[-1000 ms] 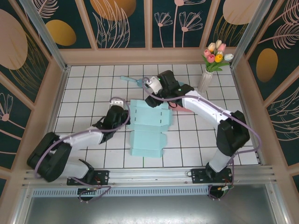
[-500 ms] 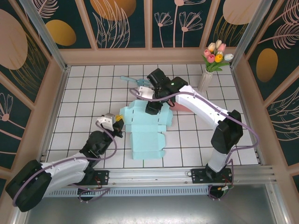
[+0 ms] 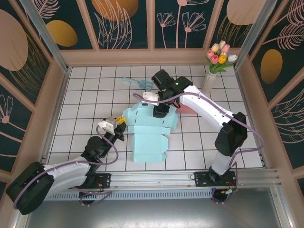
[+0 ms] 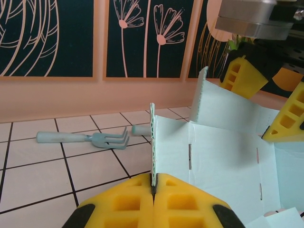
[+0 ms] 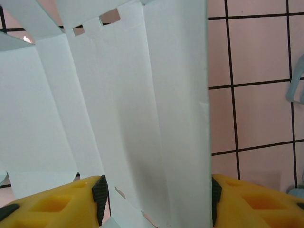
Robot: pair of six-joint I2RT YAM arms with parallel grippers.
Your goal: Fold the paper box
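Observation:
The pale blue paper box (image 3: 149,133) lies mostly flat in the middle of the tiled table, with its left and back flaps raised. My left gripper (image 3: 119,125) is at the box's left side. In the left wrist view its yellow fingers (image 4: 118,204) are shut on the edge of the upright left flap (image 4: 153,137). My right gripper (image 3: 159,110) hangs over the box's back part. In the right wrist view it (image 5: 156,202) stands open, a white box panel (image 5: 156,118) spanning the gap between its pads (image 5: 100,199).
A blue garden fork (image 3: 140,83) lies behind the box, also visible from the left wrist (image 4: 95,138). A pink object (image 3: 186,108) sits under the right arm. A vase of tulips (image 3: 213,71) stands at the back right. Wooden walls (image 3: 57,95) ring the table.
My left arm has drawn back toward the near left, pulling the left flap up and out. My right gripper has shifted forward over the box's back part and narrowed its jaws a little.

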